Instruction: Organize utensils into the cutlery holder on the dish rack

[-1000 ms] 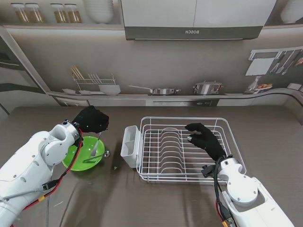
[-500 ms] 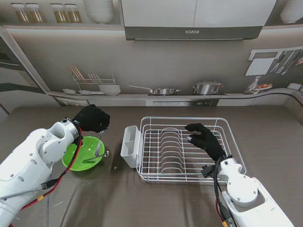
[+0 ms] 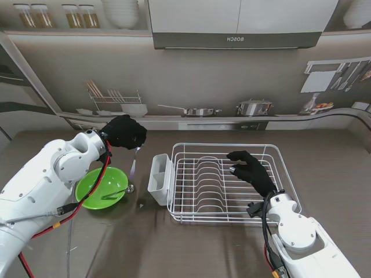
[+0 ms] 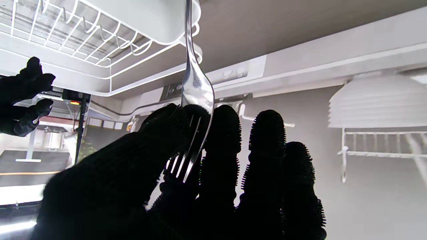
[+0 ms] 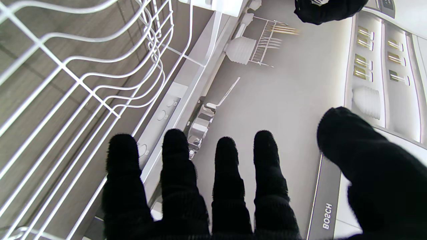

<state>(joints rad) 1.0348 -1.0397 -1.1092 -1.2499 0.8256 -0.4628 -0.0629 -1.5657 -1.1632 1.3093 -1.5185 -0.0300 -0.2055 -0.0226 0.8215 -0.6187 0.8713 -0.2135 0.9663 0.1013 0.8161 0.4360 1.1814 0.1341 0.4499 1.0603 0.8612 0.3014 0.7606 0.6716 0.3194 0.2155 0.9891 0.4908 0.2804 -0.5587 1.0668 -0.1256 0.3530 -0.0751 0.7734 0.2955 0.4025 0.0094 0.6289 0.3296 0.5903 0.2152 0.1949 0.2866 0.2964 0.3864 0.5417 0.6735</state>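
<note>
Since the earlier frames the left hand [image 3: 124, 132] is travelling up and to the right, away from the green bowl [image 3: 102, 187] and toward the cutlery holder [image 3: 158, 179], and it is carrying a fork [image 3: 135, 162] that is now hanging clear of the bowl. In the left wrist view the fingers [image 4: 223, 146] and thumb are pinching the fork [image 4: 195, 100] at its tined end, with the handle pointing down toward the white holder [image 4: 150, 16]; the handle's tip is cut off at the picture's edge. A second utensil [image 3: 117, 191] is lying in the bowl with its rounded end over the rim; its type is too small to confirm. The right hand [image 3: 250, 168] is hovering over the dish rack [image 3: 226, 180], fingers spread and holding nothing; in the right wrist view the fingers [image 5: 227, 173] are standing apart, with the rack wires [image 5: 83, 76] beside them. The holder is hanging on the rack's left side, and its inside is not readable from the stand view. The table [image 3: 174, 243] is a dark brown wood-grain surface. Behind it, a kitchen backdrop [image 3: 232, 75] is showing a range hood, shelves, pans and hanging tools; smaller details there are blurred.
</note>
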